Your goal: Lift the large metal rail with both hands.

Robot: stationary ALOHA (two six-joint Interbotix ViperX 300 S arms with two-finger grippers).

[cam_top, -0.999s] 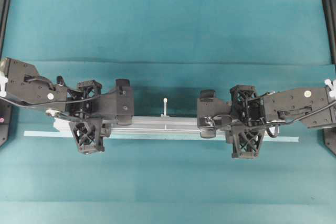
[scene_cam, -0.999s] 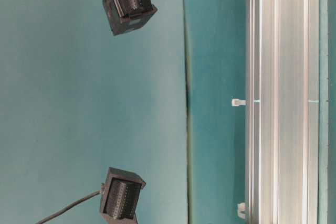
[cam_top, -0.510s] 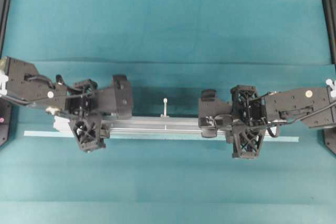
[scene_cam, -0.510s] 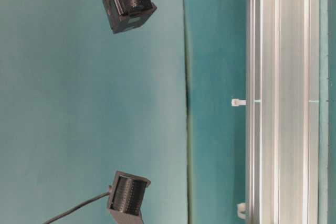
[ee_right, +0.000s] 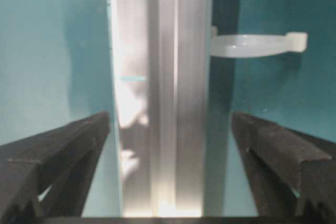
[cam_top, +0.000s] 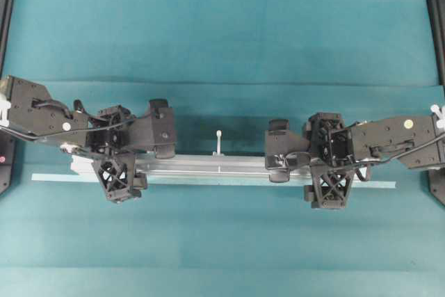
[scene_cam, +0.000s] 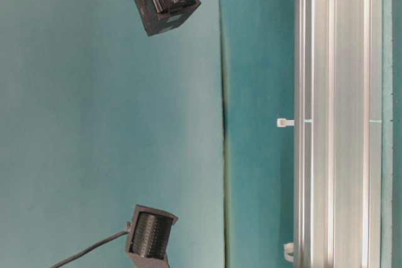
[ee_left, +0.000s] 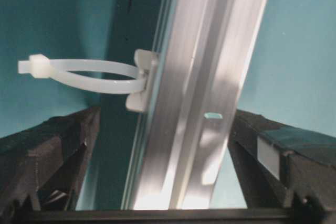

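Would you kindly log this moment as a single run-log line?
stage: pre-grasp | left gripper: open, straddling large metal rail | right gripper: open, straddling rail | rail: on table, not lifted

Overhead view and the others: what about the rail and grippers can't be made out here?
- Rail just inside its ends, overhead view: covered by the left gripper and right gripper.
- Table-level view: both rail ends cut off by the frame edges.
- Wrist views: rail surface blurred by glare.
- Underside of the rail: not visible.

Left gripper [cam_top: 115, 145] and right gripper [cam_top: 330, 161] both hang with jaws spread wide.
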